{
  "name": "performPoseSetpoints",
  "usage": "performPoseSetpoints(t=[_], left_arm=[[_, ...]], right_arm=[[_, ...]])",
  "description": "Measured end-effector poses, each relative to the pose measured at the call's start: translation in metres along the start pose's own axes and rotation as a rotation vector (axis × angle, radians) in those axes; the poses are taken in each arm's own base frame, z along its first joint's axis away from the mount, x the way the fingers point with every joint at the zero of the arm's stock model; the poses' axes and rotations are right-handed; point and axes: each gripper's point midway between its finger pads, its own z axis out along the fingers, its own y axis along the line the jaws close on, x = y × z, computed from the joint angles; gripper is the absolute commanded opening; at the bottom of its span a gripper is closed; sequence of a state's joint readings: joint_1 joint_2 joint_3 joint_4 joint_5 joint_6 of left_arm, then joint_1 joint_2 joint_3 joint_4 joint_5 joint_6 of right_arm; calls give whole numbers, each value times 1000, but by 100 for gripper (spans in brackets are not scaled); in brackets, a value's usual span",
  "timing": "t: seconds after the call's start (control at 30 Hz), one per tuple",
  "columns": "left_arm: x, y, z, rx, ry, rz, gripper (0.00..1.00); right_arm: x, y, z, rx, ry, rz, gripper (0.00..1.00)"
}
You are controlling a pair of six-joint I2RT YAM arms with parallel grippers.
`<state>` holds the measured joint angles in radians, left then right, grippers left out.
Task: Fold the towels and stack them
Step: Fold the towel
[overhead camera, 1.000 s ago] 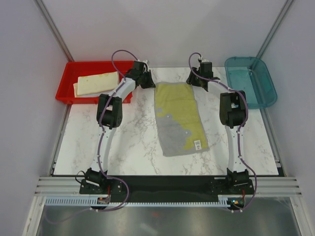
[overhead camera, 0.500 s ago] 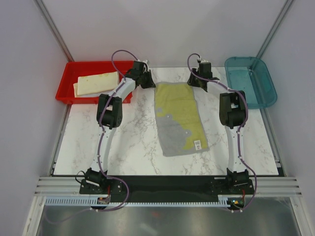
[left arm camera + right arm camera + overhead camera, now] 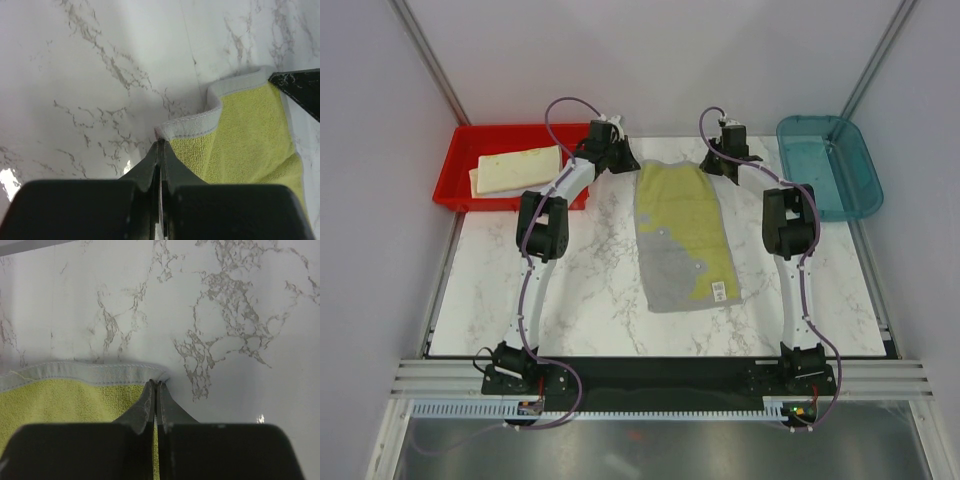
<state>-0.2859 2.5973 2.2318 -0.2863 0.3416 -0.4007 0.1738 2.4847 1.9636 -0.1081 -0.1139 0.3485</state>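
Red tray (image 3: 453,180) far left of marble table (image 3: 590,290); teal bin (image 3: 825,170) far right.

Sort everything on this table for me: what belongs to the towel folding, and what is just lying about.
Part of the job:
grey and yellow towel, both jaws shut on its far corners
folded cream towel
red tray holding that folded towel

Just lying about:
teal tub, far right
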Motion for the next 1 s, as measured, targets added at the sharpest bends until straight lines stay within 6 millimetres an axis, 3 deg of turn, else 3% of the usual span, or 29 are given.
performPoseSetpoints(t=[0.23, 0.5, 0.8, 1.0], left_arm=[[-23, -2, -1, 41, -80, 25, 2], [-22, -14, -16, 105, -68, 67, 2], [-17, -66, -70, 164, -62, 174, 2], [9, -105, -114, 199, -51, 239, 2]], right_arm=[[-21, 0, 1, -46, -86, -7, 0], [-37, -16, -40, -92, -189, 4, 0], [-57, 2, -100, -220, -295, -37, 0], [-36, 14, -142, -284, -272, -54, 0]])
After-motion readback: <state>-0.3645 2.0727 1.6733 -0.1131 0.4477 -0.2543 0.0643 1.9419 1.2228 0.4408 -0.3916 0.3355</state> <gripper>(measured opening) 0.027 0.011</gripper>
